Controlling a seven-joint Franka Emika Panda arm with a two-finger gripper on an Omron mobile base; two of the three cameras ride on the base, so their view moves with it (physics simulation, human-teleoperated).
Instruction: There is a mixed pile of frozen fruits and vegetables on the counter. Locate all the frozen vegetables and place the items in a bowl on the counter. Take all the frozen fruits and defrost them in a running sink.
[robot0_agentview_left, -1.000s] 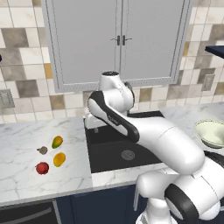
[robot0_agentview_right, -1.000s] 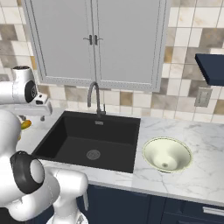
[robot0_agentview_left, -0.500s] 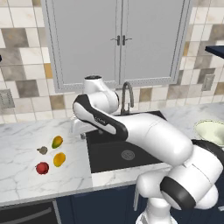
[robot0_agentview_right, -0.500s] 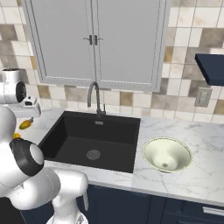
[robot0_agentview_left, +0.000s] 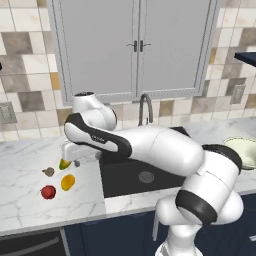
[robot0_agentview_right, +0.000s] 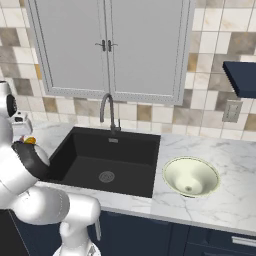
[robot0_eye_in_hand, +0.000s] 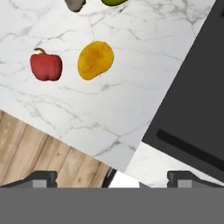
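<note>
Marble tabletop (robot0_agentview_left: 25, 200): pile at sink's (robot0_agentview_left: 145, 175) 9 o'clock. Hand (robot0_agentview_left: 75, 155) spread wide, empty, above pile. Red vegetable (robot0_eye_in_hand: 46, 66) beside yellow-orange fruit (robot0_eye_in_hand: 95, 59), apart. Centre over one piece, descend straight, avoid nudging neighbour. Bowl (robot0_agentview_right: 191, 176) beyond sink, 3 o'clock.

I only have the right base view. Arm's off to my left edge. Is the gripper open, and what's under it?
Observer: Open. In the hand view the fingertips stand wide apart with nothing between them.
Operator: Where's the produce?
Observer: On the counter left of the sink: the red pepper, an orange-yellow fruit, a grey-brown lump and a second, greener fruit partly hidden by the hand.
Operator: Anything in the sink yet?
Observer: No produce in the part of the basin that shows; all four pieces lie on the marble.
Operator: Bowl?
Observer: You have it: the bowl sits right of the sink, with no produce in it.
</note>
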